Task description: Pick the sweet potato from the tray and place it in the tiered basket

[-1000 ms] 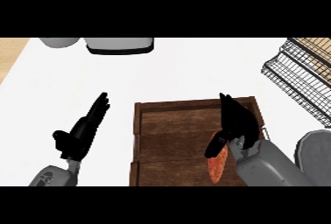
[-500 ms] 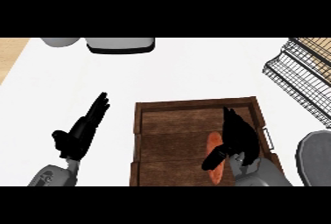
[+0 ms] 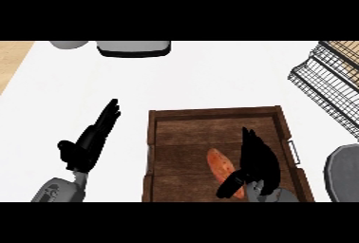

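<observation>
Right hand [image 3: 256, 163]: I am noting it less over the sweet potato [image 3: 223, 171] than a second ago, fingers straight, thumb just crossing it, not gripping. Potato lying near the tray [image 3: 210, 114]'s near edge, long axis running near-to-far, slightly tilted. Left hand [image 3: 88, 144] resting open beside the tray's left edge.

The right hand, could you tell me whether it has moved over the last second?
Yes. The right hand has drawn back toward the near end of the tray, off its far rim, uncovering more of the sweet potato.
</observation>
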You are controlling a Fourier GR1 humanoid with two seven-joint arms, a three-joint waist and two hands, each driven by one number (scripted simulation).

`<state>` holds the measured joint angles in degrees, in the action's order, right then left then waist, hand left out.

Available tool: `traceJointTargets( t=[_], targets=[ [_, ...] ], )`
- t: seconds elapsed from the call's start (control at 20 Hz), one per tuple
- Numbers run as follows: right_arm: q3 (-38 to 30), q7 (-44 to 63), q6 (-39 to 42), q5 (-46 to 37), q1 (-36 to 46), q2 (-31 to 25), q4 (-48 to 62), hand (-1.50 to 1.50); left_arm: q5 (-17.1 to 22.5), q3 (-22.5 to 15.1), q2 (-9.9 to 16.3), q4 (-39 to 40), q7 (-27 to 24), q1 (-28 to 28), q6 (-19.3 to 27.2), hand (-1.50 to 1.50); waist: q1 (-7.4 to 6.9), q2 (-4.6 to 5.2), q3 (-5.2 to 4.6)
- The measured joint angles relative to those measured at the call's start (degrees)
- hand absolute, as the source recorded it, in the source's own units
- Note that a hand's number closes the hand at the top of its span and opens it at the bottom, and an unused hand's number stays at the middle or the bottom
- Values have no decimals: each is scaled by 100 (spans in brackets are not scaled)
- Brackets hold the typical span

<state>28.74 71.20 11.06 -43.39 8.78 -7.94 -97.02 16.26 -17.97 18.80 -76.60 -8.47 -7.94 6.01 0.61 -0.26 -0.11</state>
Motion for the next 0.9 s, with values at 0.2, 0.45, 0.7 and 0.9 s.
traceJointTargets(
  t=[0.2, 0.45, 0.7, 0.9],
  targets=[
    [-36, -59, 17, -241, -165, 186, -19, -150, -55, 41, -64, 58, 38, -88, -14, 0, -18, 12, 3],
    [-128, -404, -62, -653, -326, 394, -76, 150, -203, 120, -198, 177, -82, -38, -92, 0, -37, 7, -4],
    [-250, -675, -96, -1014, -197, 560, 61, 150, -297, 244, -282, 124, 26, -36, -222, 0, -54, 12, 1],
    [-120, -676, -170, -1235, -153, 662, 96, 150, -372, 320, -352, 15, 185, -54, -260, 0, -62, 14, 3]
  ],
)
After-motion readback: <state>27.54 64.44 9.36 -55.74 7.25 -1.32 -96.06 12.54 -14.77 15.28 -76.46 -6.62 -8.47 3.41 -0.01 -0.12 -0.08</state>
